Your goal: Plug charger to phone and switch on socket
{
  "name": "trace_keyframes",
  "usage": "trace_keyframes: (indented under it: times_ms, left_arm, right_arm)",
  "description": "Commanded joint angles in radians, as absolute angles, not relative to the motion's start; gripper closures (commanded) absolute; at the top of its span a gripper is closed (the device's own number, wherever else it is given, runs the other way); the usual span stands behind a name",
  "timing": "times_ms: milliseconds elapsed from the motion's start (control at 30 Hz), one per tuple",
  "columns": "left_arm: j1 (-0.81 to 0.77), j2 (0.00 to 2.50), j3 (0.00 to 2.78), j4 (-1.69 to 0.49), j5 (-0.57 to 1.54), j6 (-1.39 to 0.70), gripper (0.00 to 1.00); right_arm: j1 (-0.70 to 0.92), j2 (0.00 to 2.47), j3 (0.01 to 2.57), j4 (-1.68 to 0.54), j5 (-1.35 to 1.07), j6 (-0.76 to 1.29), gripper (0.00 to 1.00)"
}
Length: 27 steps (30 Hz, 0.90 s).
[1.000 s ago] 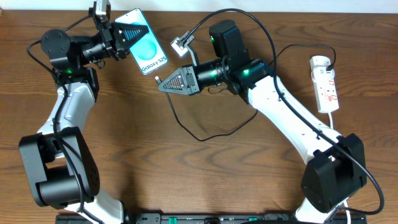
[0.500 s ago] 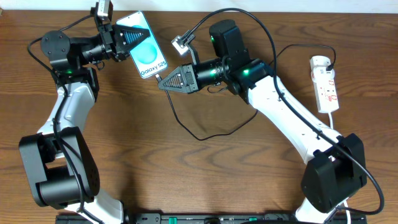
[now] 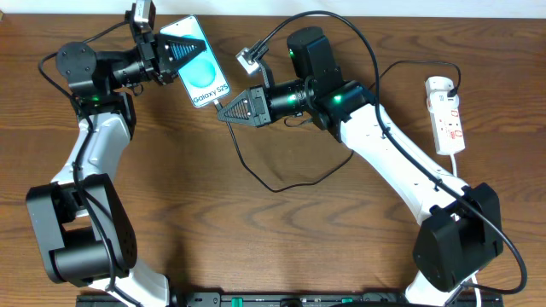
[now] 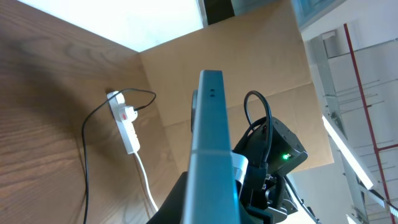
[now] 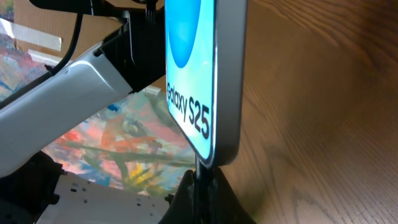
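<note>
The left gripper is clamped on the top end of the phone, holding it off the table with its screen lit. At the phone's bottom edge the right gripper is pinched narrowly on the plug of the charger. The plug tip touches that edge, but I cannot tell whether it is fully in. The socket lies far right of the phone, with a black cable plugged in.
</note>
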State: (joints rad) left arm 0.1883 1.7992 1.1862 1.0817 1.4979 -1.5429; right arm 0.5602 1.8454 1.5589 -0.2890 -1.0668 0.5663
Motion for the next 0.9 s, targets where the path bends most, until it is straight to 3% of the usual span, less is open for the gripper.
trace_keyframes:
  times_ms: [0, 267, 433, 700, 867]
  left_arm:
    - [0.177, 1.795, 1.196, 1.107, 1.511, -1.543, 0.93]
    - [0.191, 1.795, 1.196, 1.110, 1.483, -1.543, 0.93]
    - [0.224, 1.795, 1.196, 1.110, 1.462, -1.543, 0.93]
    - [0.228, 1.795, 1.196, 1.110, 1.461, -1.543, 0.93]
    - [0.228, 1.795, 1.196, 1.110, 1.461, -1.543, 0.93]
  right_arm:
    - [0.563, 1.833, 1.574, -0.279, -1.066, 0.580, 0.99]
    - [0.551, 1.833, 1.574, -0.375, -0.982, 0.576, 0.99]
    - [0.530, 1.833, 1.574, -0.612, -0.697, 0.556, 0.99]
    - [0.525, 1.835, 1.573, -1.011, -0.046, 0.636, 0.99]
    - [0.525, 1.856, 1.536, -1.048, 0.033, 0.638, 0.99]
